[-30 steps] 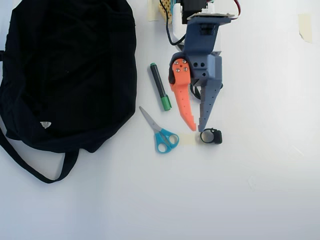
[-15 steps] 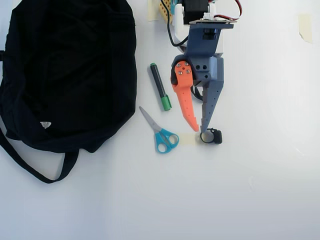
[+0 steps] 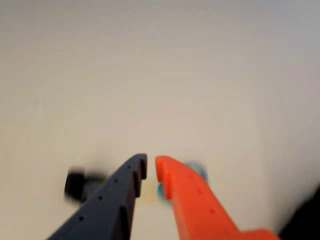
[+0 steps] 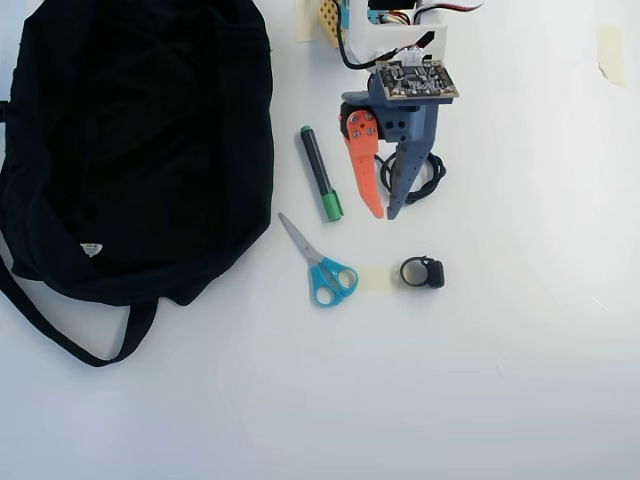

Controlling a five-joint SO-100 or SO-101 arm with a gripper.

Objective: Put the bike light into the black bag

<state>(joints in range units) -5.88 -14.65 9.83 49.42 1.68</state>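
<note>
The bike light, a tiny black block with a ring loop, lies on the white table to the right of the scissors. In the wrist view the bike light is a dark blur left of the grey-blue finger. My gripper hangs above and behind it, apart from it, with the orange and blue fingers drawn together at the tips and nothing between them. In the wrist view the gripper shows only a thin gap. The black bag fills the overhead view's upper left; its white tag faces up.
Blue-handled scissors and a green-capped marker lie between the bag and the gripper. A coiled black cable sits under the arm. A pale tape patch is beside the light. The bag's strap loops toward the front left.
The gripper has pulled back from the bike light toward the arm's base and its fingers have stayed together. The bike light lies where it was.
</note>
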